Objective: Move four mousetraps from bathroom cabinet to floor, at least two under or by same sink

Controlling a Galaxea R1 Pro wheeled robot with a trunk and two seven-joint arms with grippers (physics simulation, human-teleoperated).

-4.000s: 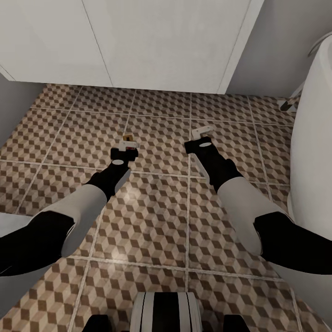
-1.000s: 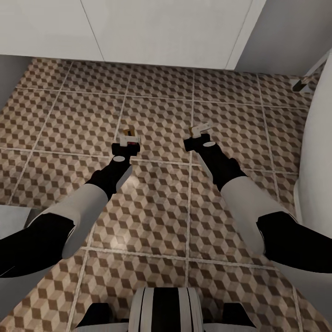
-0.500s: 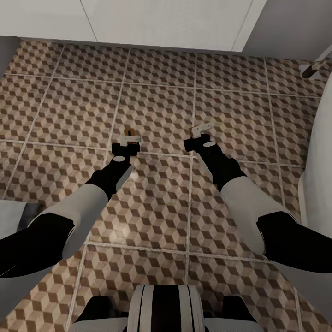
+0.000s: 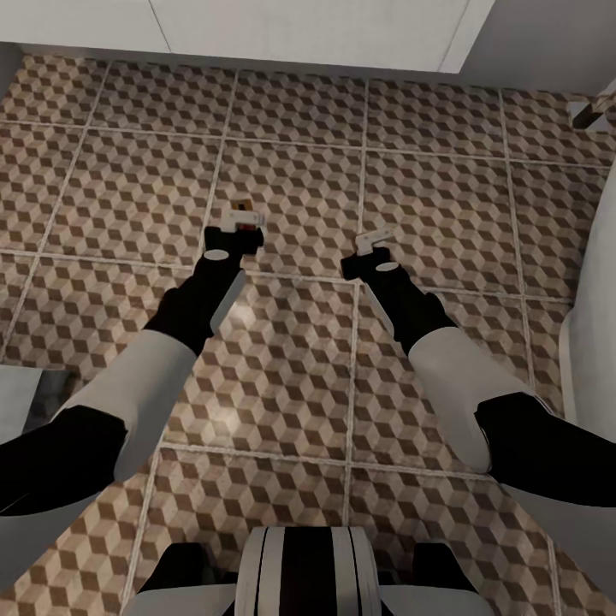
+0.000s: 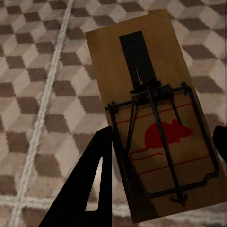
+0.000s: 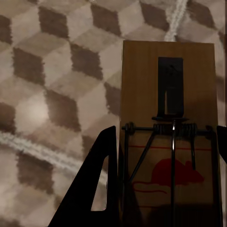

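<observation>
Tiled bathroom floor w/ the brown-beige cube print is running under us, and a white cabinet front is closing off the 12 o'clock edge of the head view, w/ something white curving in at 3 o'clock. We're holding both arms out low over the tiles, approx side by side. Our left gripper, at about 11 o'clock from the view's centre, is gripping one mousetrap; its dark fingers are pinching the wooden slab by its long edges, so the jaws are only as wide as the board, and the spring bar and red mouse print are facing the wrist cam. Our right gripper, nearer 1 o'clock, is clamping a second mousetrap the same way, its fingers hugging the board's sides. Both traps are hanging in the air above the floor, not yet resting on it. We're judging this as the carry-and-place step, w/ the sink nowhere in these views, so the placing spot isn't confirmed. To do it well: we'd be finding the sink first, then lowering each trap flat, wooden base down, until it's touching tile before letting go, and setting the pair close together on one tile run, under or right beside the vanity.
</observation>
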